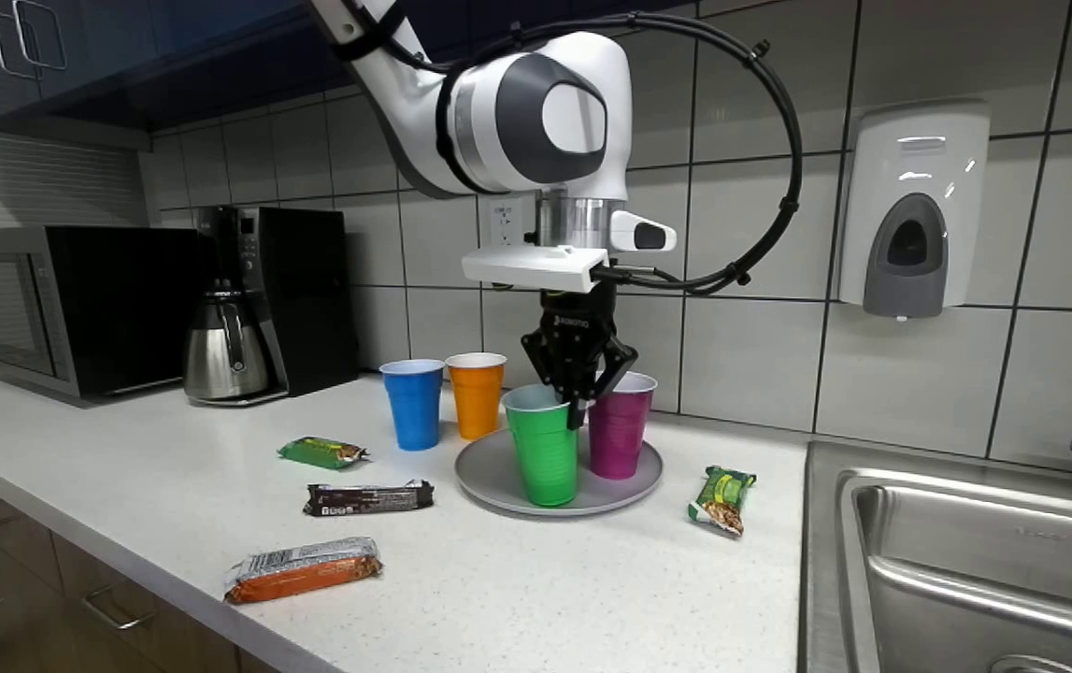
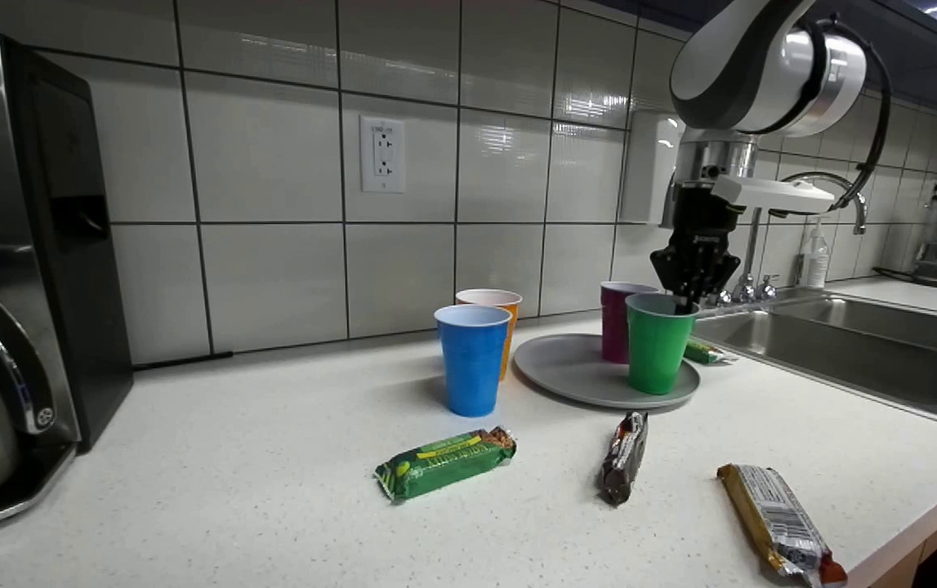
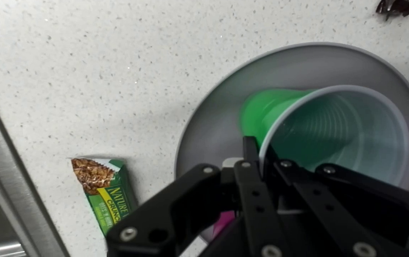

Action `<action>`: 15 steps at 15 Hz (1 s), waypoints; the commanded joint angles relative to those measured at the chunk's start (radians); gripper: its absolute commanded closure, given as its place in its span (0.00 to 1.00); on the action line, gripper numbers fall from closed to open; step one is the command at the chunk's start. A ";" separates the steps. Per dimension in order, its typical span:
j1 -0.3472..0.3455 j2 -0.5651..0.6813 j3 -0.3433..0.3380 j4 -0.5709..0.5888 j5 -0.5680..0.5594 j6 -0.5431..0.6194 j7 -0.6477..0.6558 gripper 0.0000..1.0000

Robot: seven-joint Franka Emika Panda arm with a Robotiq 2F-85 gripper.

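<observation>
Well, from where I stand the black gripper has its slim fingers pinching the thin wall of the green cup, one outside the rim and one inside, as the wrist view shows. That cup is a flared, glossy plastic thing, ribbed within and paler inside than out; it stands mouth up on a smooth, round gray plate, toward the wall edge of the speckled white counter. Close beside it on the same plate, nearer the wall edge, is a magenta cup of matching shape. Off the plate, on the side away from the sink, a blue cup and an orange cup stand upright near each other, the blue one farther from the wall edge.

Between the blue cup and the front edge lies a green bar in a shiny, crimped wrapper. A dark brown bar lies between the plate and that edge, and a silver-and-orange bar is closest to it. A second green bar, its wrapper picturing clumped oats, rests near the steel sink's edge. Along the wall edge I see a boxy coffee maker with a rounded metal carafe, and past it, toward the back corner, a microwave.
</observation>
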 commanded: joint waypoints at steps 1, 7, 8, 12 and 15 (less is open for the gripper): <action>-0.014 -0.048 0.013 -0.033 0.017 0.001 -0.007 0.99; -0.015 -0.110 0.006 -0.083 0.013 0.002 -0.007 0.99; -0.015 -0.123 0.005 -0.094 0.011 0.002 -0.005 0.99; -0.017 -0.176 -0.004 -0.143 0.005 -0.001 0.001 0.99; -0.020 -0.218 -0.014 -0.182 -0.002 -0.001 0.010 0.99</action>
